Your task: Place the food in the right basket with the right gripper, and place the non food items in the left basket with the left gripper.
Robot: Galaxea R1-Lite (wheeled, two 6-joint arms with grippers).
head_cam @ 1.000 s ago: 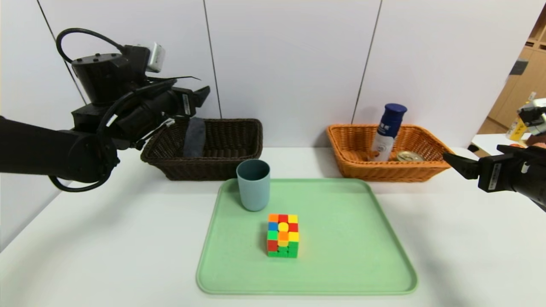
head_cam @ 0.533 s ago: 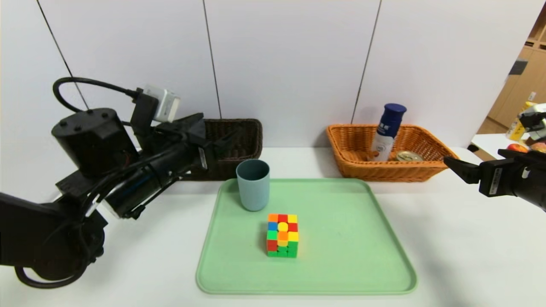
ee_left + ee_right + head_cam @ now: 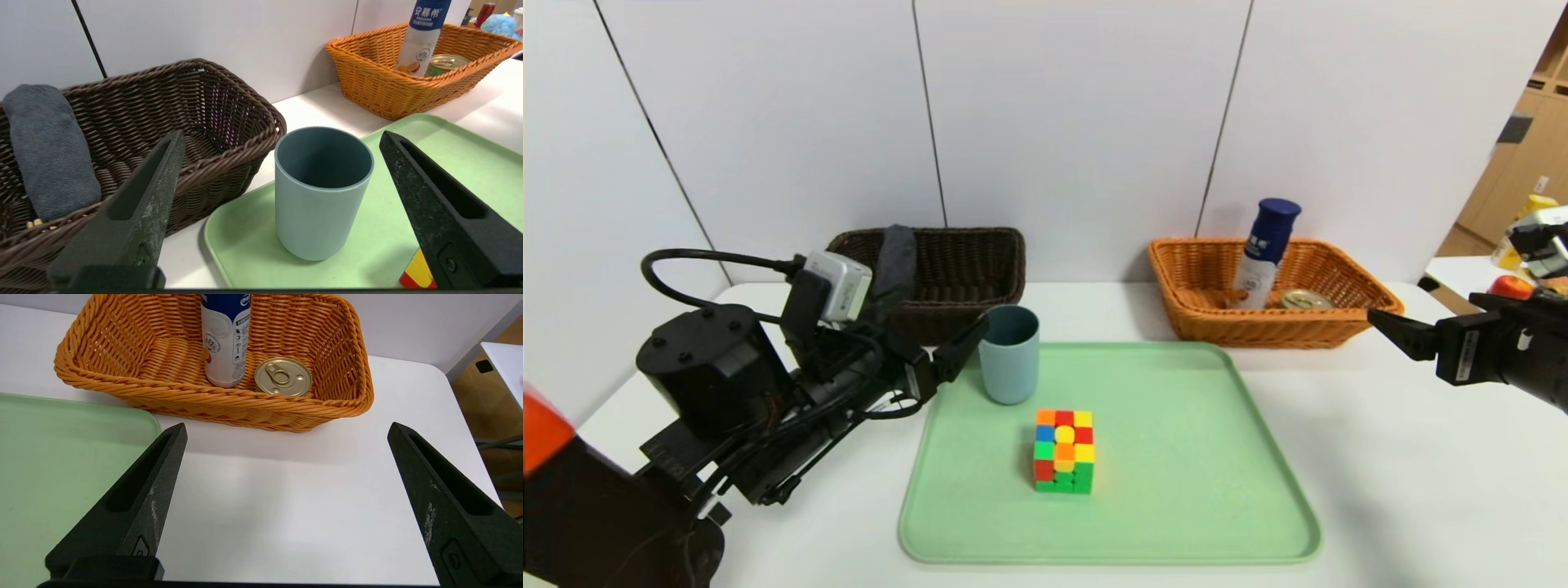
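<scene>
The left tool (image 3: 278, 175) is spread wide with nothing between its fingers, low over the surface (image 3: 1380, 457). Directly ahead of it, centred in the gap, stands the blue-grey cup (image 3: 322, 192), upright with its mouth up on the far left corner of the green tray (image 3: 1176, 490), so its long axis is vertical, square across a level approach. Neither finger touches it. This arm is much the nearer to it; a straight advance looks enough to bring the fingers around the wall.

Beyond the cup and off to the tool's left side sits the left basket (image 3: 229, 106), the rolled towel (image 3: 47, 147) already lying against its far end. Nearer the robot than the cup, the puzzle cube (image 3: 1064, 451) waits on the tray.

The right tool (image 3: 282, 498) is parked at the surface's right edge, equally wide open and holding nothing. Just ahead of it is the right basket (image 3: 327, 404), with the white bottle (image 3: 226, 339) upright and the tin (image 3: 283, 376) beside it, so the food looks finished.

The surface is plain white; pale wall panels (image 3: 1078, 114) rise behind both baskets.
</scene>
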